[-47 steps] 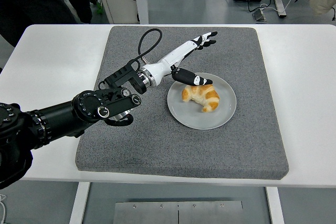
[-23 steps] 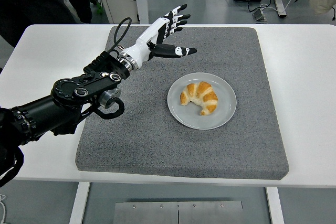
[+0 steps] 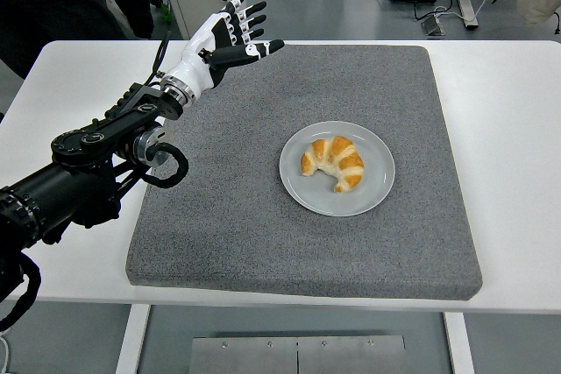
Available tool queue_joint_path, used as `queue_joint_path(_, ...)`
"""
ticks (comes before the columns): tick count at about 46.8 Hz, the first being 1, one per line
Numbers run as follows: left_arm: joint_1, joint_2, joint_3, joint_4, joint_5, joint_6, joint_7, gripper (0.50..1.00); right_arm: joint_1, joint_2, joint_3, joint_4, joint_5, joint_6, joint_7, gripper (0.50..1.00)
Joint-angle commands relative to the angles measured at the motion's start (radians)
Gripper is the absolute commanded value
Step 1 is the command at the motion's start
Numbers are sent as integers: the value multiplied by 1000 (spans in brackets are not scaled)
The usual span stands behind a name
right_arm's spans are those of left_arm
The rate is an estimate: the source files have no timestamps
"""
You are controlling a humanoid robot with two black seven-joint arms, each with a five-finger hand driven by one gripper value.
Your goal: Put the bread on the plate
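A golden croissant lies on the round grey plate in the middle of the grey mat. My left hand, white with black fingertips, hovers over the mat's far left corner, well away from the plate. Its fingers are spread and hold nothing. The black left arm reaches in from the left edge. The right arm does not show.
The grey foam mat covers most of the white table. A looped black cable hangs off my left forearm. Behind the table are a person's dark clothing at top left, table legs and cables on the floor.
My left hand has let go of the croissant and drawn back up and to the left, from the plate to the mat's far left corner. The croissant stays on the plate.
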Motion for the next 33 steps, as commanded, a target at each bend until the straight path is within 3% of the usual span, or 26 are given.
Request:
queue_joint_path(1,8,1,-42,11,0,-20,2,955,0,0,0,0,-1,0,0,1000)
queue_joint_path(15,53,1,-168,45,-47,-67,2,955,1,0,0,1,0,0,0,1000)
queue_joint_path(33,85,-5,-172,64,-90,-71,-6,957,1,0,0,1,0,0,-1,1000)
